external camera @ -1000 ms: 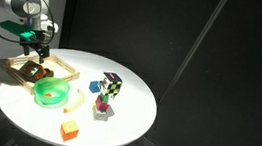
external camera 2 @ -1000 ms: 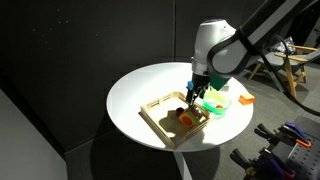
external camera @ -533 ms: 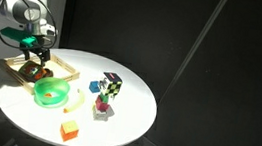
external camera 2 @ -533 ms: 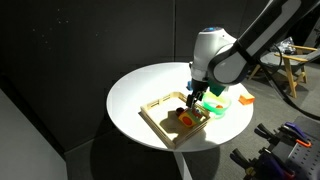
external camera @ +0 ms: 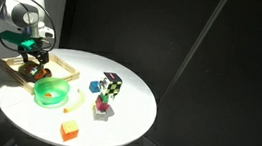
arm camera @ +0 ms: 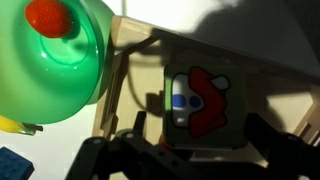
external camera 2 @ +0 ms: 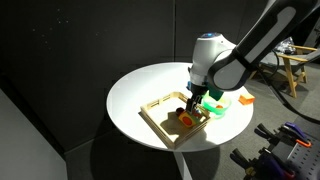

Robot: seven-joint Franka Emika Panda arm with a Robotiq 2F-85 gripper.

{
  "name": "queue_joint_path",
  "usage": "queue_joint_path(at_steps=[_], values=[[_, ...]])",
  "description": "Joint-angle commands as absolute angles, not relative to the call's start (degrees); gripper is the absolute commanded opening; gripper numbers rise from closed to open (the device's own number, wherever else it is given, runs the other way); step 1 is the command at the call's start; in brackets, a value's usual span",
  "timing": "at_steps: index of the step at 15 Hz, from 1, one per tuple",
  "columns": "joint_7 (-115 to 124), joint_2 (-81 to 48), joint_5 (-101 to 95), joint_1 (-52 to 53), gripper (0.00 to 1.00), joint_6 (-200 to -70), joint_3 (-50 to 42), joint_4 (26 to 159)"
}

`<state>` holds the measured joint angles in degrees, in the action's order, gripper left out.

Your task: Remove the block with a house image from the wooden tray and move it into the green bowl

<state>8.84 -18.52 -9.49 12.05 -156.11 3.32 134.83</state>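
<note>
- The gripper (arm camera: 205, 150) hangs above the wooden tray (arm camera: 285, 85), jaws open over the block with a house image (arm camera: 198, 100)
- The block lies on the tray floor, its red-and-white face up, toward the wall nearest the green bowl (arm camera: 50, 65)
- The bowl stands just beside the tray on the round white table (external camera: 125, 118); a red rounded piece (arm camera: 48, 15) lies in it
</note>
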Motion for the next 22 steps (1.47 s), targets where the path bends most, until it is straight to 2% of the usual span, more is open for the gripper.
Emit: queue_joint_path(at_steps=[1,10,11,12,20,22], values=[[10.4,-19.0,-11.2,13.0,1.00,-157.2,1.9,134.8],[10.9,-20.1,-11.3,13.3,1.00,-157.3,0.8,134.6],[11.0,-20.2,-11.3,13.4,0.75,-157.3,0.8,134.5],[11.0,-20.2,-11.4,13.4,0.74,-157.4,0.6,134.5],[10.9,-20.1,-10.9,13.3,0.12,-156.8,0.7,134.2],[10.9,-19.6,-10.6,13.2,0.01,-156.0,0.8,134.1]])
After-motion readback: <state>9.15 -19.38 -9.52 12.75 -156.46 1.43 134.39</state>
